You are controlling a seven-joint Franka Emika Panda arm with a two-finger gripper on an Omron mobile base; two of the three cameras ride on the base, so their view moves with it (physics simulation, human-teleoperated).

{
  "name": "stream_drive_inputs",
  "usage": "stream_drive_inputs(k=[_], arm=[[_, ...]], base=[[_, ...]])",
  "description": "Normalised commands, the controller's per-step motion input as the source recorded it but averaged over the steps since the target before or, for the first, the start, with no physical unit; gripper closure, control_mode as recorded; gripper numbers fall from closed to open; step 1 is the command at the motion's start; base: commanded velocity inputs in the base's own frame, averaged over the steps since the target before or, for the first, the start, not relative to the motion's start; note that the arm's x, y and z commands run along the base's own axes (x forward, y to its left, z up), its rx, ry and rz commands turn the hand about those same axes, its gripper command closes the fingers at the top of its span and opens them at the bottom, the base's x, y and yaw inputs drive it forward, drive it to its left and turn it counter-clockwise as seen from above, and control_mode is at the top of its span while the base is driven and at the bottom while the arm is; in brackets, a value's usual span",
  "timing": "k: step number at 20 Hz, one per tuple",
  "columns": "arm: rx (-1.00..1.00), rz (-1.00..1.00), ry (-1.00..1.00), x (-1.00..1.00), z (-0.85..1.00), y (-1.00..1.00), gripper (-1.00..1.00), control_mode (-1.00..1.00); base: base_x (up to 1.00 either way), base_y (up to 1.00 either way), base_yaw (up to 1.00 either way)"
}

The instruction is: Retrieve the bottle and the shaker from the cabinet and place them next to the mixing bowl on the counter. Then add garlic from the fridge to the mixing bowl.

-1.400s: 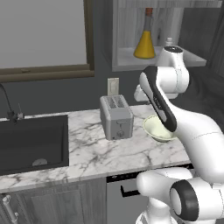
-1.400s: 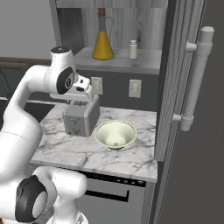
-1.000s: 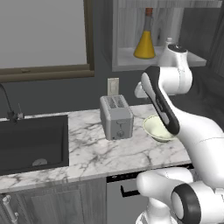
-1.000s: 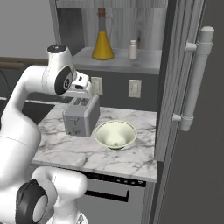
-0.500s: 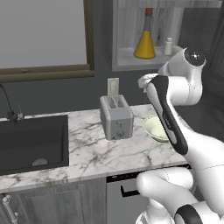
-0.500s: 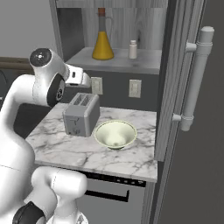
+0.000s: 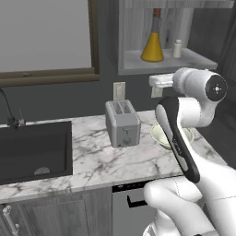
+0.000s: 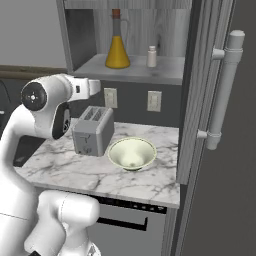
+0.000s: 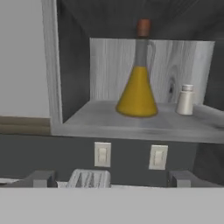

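Observation:
The bottle, an amber flask with a reddish-brown stopper, stands upright on the cabinet's pale shelf. The small white shaker stands just right of it. Both also show on the cabinet shelf in the base views: bottle, shaker. My gripper is open and empty, below and in front of the shelf, facing it; its hand hovers above the toaster. The mixing bowl sits empty on the counter. The fridge is closed, so the garlic is hidden.
A silver toaster stands left of the bowl, right under my hand. Two wall outlets sit below the cabinet. The black sink with its faucet lies at the far left. The cabinet's left wall borders the shelf opening.
The arm's upper joint has swung outward, away from the cabinet, and the hand has risen slightly and levelled at the shelf. The jaws have spread wider. Bottle, shaker and bowl have not moved.

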Motion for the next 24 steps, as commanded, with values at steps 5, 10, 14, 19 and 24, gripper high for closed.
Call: stream_drive_inputs(k=[5, 10, 14, 19, 24], arm=[[0.00, 0.00, -0.36, 0.00, 0.56, -0.09, -1.00, -1.00], [0.00, 0.00, -0.23, 0.00, 0.60, -0.22, -1.00, -1.00], [0.00, 0.00, -0.03, 0.02, 0.46, -0.27, -1.00, -1.00], [0.00, 0.00, 0.01, 0.23, 0.14, -0.11, -1.00, -1.00], [0.02, 0.00, 0.07, 0.60, 0.00, 0.00, -1.00, -1.00]], base=[[0.00, 0.00, 0.00], [0.00, 0.00, 0.00], [0.00, 0.00, 0.00], [0.00, 0.00, 0.00], [0.00, 0.00, 0.00]])
